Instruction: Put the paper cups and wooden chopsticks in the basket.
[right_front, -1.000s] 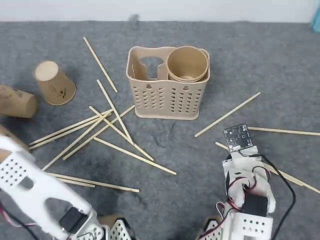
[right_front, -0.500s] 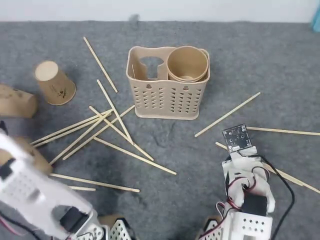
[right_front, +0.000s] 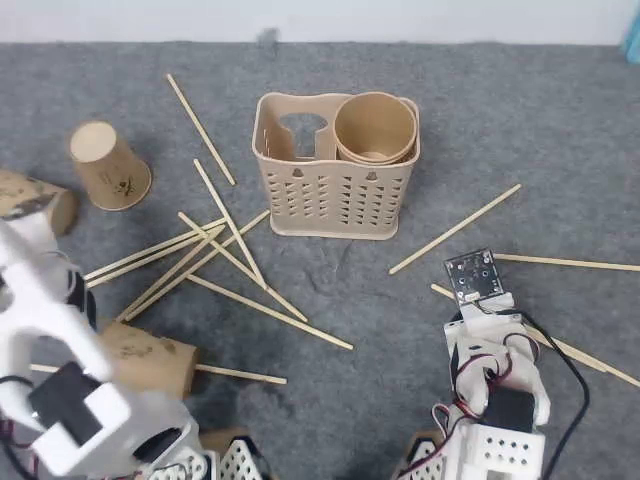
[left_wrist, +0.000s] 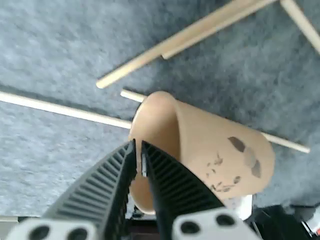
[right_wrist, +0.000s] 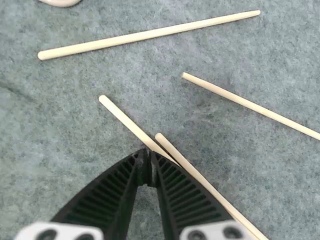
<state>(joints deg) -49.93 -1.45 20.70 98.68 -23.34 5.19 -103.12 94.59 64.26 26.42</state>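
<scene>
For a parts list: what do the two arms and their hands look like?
The left arm and the right arm are white plastic with black servo motors. The right arm carries red and black cables and a small dark circuit board. The left hand and the right hand each have black, ribbed, tapering fingers on a white base with round screw holes.

The end effector (left_wrist: 138, 150) pinches the rim wall of a paper cup (left_wrist: 215, 150) turned on its side, with wooden chopsticks (left_wrist: 60, 111) beneath it on the grey desk (left_wrist: 60, 45).
</scene>
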